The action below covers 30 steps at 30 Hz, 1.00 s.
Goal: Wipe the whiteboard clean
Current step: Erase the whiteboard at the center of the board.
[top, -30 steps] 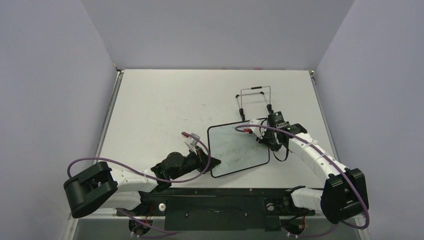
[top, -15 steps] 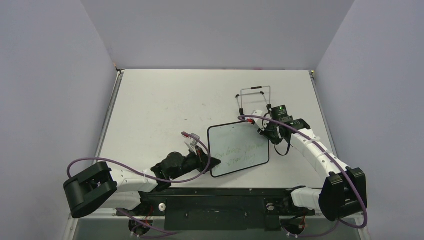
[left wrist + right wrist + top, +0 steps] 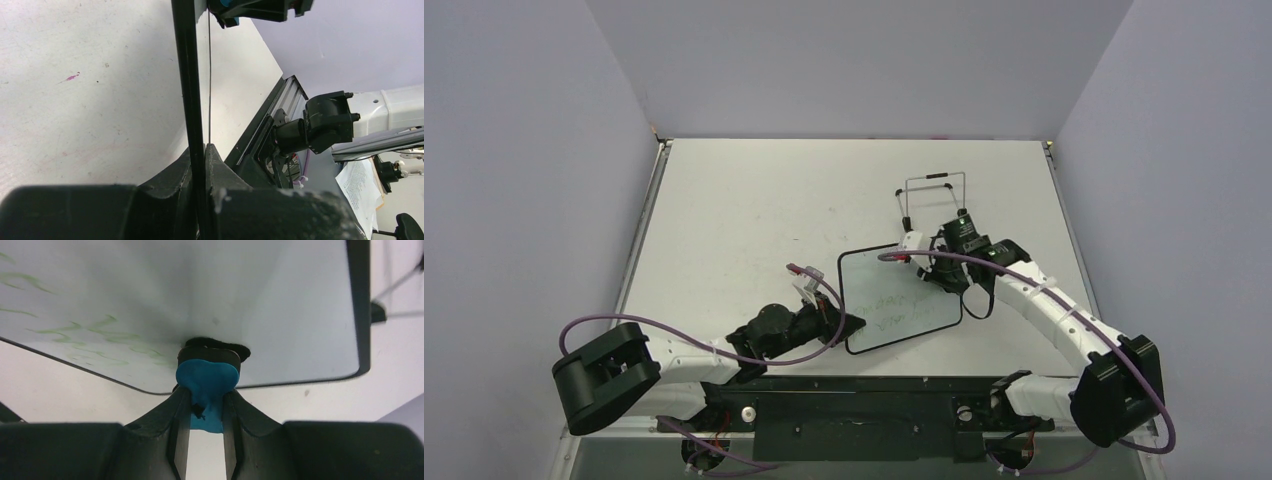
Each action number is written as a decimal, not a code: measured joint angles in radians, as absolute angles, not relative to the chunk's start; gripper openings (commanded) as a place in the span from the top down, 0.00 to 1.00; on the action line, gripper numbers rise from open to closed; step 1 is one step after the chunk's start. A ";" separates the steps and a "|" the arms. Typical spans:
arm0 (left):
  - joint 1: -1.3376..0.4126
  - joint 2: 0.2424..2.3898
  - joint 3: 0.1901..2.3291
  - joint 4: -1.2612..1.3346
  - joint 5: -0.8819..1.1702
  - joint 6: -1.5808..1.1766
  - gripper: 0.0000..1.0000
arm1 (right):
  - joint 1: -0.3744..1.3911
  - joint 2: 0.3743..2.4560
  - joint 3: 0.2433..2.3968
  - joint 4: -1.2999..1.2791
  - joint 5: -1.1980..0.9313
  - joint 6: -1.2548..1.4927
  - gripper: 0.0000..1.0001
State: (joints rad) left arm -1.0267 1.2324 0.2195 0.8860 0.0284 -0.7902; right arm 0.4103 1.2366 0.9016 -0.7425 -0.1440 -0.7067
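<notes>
Sitting toward five o'clock on the table (image 3: 744, 200), the whiteboard (image 3: 894, 312) looks clean up top, but green writing (image 3: 100, 325) is left below. At its one o'clock the right gripper (image 3: 206, 396) squeezes a blue eraser (image 3: 206, 380); the left gripper (image 3: 199, 156) pinches its eight o'clock corner.

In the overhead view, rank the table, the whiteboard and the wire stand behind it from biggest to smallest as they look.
1. table, by far the largest
2. whiteboard
3. wire stand, a thin frame whose outline is clearly smaller than the board
</notes>
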 measured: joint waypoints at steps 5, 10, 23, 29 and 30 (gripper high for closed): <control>-1.026 1.243 0.220 0.897 0.026 -0.794 1.00 | 0.603 1.232 0.975 -0.767 -0.154 -0.717 1.00; -1.027 1.261 0.220 0.916 0.036 -0.794 1.00 | 0.773 1.262 1.076 -0.766 -0.155 -0.711 1.00; -1.022 1.292 0.229 0.925 0.029 -0.855 1.00 | 0.619 1.311 1.069 -0.672 -0.078 -0.588 1.00; -1.022 1.318 0.237 0.942 0.031 -0.863 1.00 | 0.540 1.308 1.028 -0.668 -0.038 -0.585 1.00; -1.022 1.320 0.237 0.944 0.031 -0.863 1.00 | 0.545 1.307 1.028 -0.669 -0.038 -0.585 1.00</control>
